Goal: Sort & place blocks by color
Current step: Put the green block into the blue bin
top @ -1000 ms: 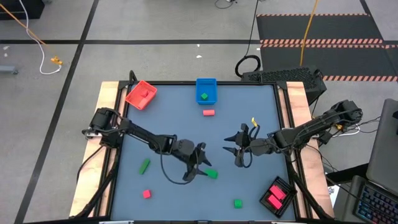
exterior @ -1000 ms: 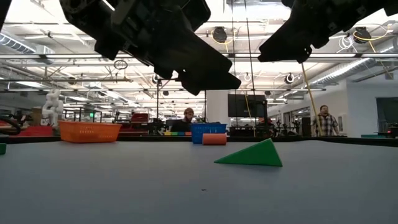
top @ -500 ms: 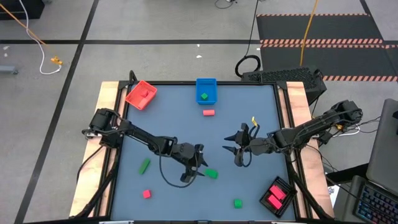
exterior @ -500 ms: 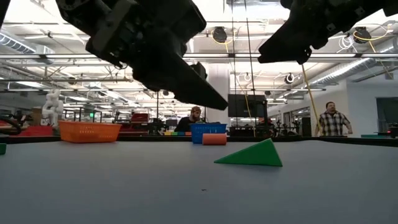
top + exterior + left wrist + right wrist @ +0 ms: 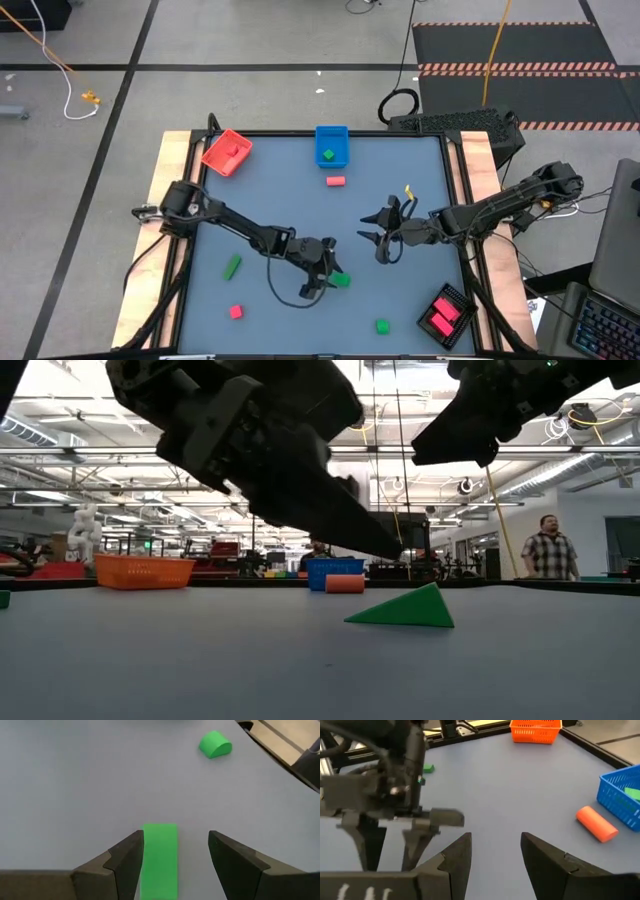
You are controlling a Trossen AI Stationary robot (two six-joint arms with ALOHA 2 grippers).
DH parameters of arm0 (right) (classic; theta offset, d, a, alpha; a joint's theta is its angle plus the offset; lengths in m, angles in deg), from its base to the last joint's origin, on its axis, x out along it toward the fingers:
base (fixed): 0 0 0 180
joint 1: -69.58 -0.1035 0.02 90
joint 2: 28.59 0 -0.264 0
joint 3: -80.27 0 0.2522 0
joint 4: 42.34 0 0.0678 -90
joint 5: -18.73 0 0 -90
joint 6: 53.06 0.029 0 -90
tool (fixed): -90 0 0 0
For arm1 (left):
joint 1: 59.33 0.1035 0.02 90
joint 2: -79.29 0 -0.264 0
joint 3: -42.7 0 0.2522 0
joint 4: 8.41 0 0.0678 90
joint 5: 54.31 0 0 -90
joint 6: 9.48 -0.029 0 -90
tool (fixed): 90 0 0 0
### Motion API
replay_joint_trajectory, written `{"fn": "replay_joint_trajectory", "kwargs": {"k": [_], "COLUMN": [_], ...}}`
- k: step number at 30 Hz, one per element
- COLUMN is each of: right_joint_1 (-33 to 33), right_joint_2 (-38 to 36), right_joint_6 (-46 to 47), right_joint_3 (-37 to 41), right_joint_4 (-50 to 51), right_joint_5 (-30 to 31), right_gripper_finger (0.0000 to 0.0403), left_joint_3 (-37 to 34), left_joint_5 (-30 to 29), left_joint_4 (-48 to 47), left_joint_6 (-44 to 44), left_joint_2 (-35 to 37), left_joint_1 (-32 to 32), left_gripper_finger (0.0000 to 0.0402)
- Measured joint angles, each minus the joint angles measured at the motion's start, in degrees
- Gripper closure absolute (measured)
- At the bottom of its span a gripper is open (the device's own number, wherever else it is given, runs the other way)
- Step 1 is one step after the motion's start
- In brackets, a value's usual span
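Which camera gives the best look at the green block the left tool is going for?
The left wrist view: the green block lies between the open left tool fingers. The high view shows it small beside the tool; the low view shows its wedge profile; the right wrist view doesn't show it.

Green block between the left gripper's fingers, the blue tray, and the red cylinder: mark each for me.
green block [image 5: 160,857], left wrist view, middle of its top face
blue tray [image 5: 331,157], high view, bare floor near its front rim
red cylinder [image 5: 597,823], right wrist view, middle of its curved side

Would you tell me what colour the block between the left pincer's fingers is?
Green block; the left wrist view shows it best.
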Motion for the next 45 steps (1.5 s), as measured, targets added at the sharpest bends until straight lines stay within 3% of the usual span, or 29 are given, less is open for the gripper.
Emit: {"fn": "replay_joint_trajectory", "kwargs": {"k": [9, 14, 16, 20, 29, 35, 40, 45], "right_joint_1": [0.0, 0.0, 0.0, 0.0, 0.0, 0.07, 0.11, 0.13], "right_joint_2": [0.0, 0.0, 0.0, -0.21, -9.69, -16.9, -19.69, -19.07], "right_joint_6": [-0.05, -1.48, -1.46, -1.99, -1.88, -7.66, -12.43, -16.56], "right_joint_3": [0.0, 0.0, 0.0, 0.0, 0.0, 0.0, -0.04, -0.07], "right_joint_4": [0.19, 0.51, 0.53, 2.3, 12.81, 12.71, 8.3, 5.21], "right_joint_5": [-3.2, -3.09, -3.09, -3.44, -5.73, -1.14, 6.42, 7.88], "right_gripper_finger": [0.0239, 0.0239, 0.0239, 0.0239, 0.0239, 0.0239, 0.0239, 0.0239], "left_joint_3": [6.52, 6.81, 6.83, 6.83, 6.61, 6.51, 6.57, 6.61], "left_joint_5": [-0.47, -4.56, -4.64, -5.52, -9.34, -17.9, -18.32, -17.79], "left_joint_4": [-6.42, -5.71, -5.71, -5.98, -7.15, -12.98, -16.67, -18.41], "left_joint_6": [-1.85, -2.95, -3.25, -3.25, -0.87, -1.69, -1.01, -2.27], "left_joint_2": [-6.86, -7.78, -7.81, -7.7, -6.54, 0.85, 7.82, 12.58], "left_joint_1": [0.46, 0.78, 0.94, 0.99, 2.14, 8.51, 17.37, 25.43], "left_gripper_finger": [0.0179, 0.0181, 0.0199, 0.0271, 0.0271, 0.0271, 0.0271, 0.0271]}}
